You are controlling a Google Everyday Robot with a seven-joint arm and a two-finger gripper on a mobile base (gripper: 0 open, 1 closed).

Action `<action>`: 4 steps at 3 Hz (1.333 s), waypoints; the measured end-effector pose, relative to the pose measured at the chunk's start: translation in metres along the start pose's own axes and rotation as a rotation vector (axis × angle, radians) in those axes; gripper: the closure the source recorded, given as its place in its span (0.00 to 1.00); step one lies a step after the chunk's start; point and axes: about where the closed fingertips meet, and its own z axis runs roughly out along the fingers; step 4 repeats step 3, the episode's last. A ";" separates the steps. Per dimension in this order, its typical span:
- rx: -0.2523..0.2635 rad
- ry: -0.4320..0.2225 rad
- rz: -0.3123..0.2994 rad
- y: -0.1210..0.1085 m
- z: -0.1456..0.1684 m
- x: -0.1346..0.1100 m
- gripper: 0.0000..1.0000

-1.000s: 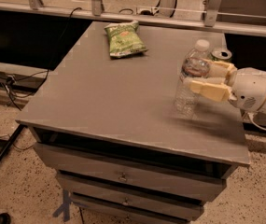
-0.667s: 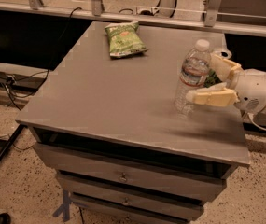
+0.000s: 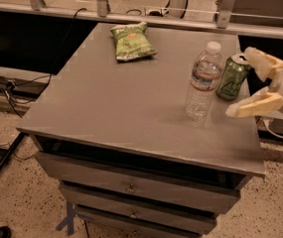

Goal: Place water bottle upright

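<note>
The water bottle [image 3: 202,83], clear and ribbed with a white cap and a thin label band, stands upright on the grey table [image 3: 121,98] near its right side. My gripper [image 3: 247,81] is to the right of the bottle, apart from it, with its cream fingers [image 3: 252,105] spread wide and nothing between them. A green soda can [image 3: 233,77] stands just behind and right of the bottle, between the bottle and the upper finger.
A green chip bag [image 3: 131,42] lies at the table's far middle. The table has drawers [image 3: 131,187] below its front edge. A rail with cables runs behind the table. The floor is speckled.
The gripper has let go of the bottle, opened, and drawn back to the right. The bottle stays standing upright on the table.
</note>
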 end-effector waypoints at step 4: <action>-0.001 0.115 -0.093 0.001 -0.086 -0.049 0.00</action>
